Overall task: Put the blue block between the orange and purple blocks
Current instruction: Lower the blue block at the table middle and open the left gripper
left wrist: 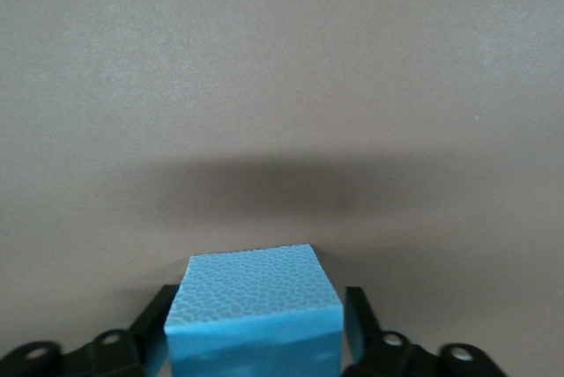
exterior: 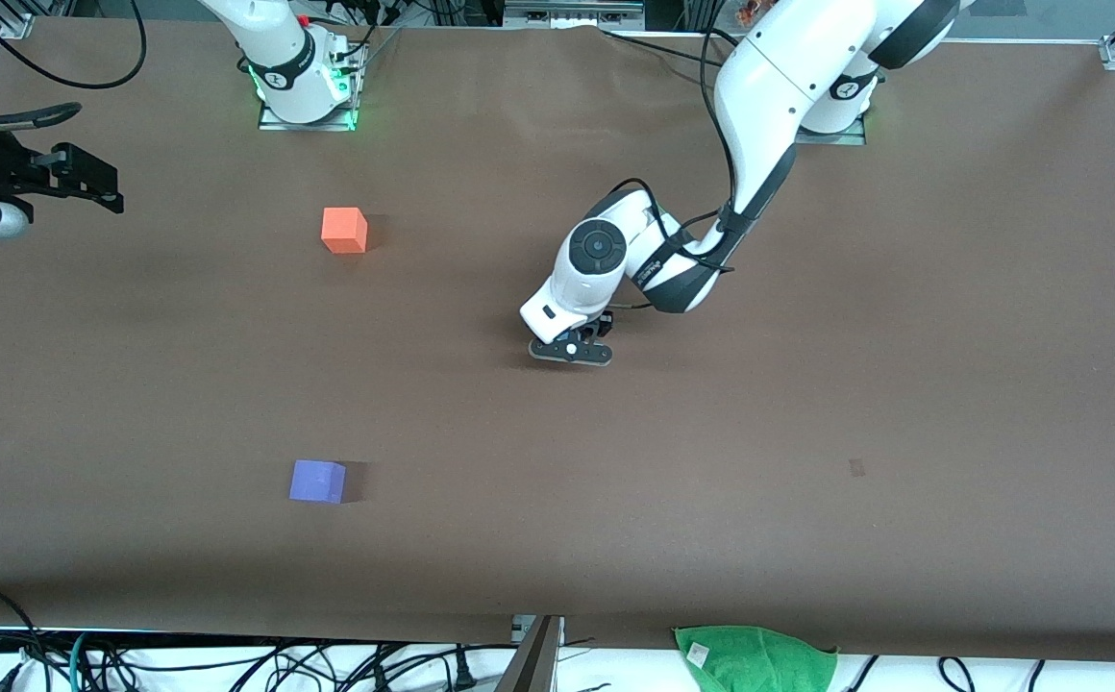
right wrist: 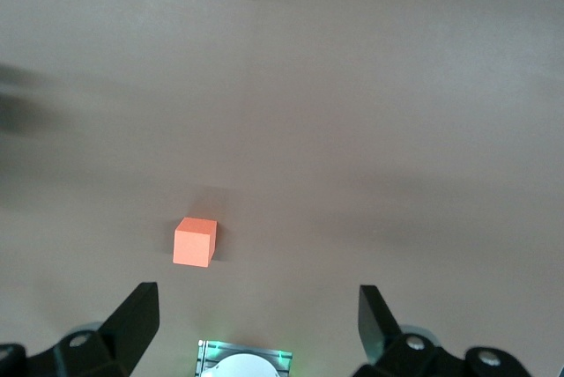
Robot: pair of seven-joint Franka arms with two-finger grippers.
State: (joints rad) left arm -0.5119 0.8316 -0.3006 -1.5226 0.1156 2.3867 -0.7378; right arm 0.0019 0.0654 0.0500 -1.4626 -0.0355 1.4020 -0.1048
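The left gripper (left wrist: 256, 328) was low at the table, jaws parted and straddling the blue block (left wrist: 254, 311) without clamping it. A good release needed the jaws clear of the block, then a straight lift. The right gripper (right wrist: 256, 324) waited wide, above the orange block (exterior: 344, 231); the purple block (exterior: 317, 481) lay well apart.

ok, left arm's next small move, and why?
Probably finish opening the jaws of the left gripper around the blue block and lift away: the block sits between them with a fingertip on each side. The orange block and purple block lie apart toward the right arm's end, the gap between them bare.
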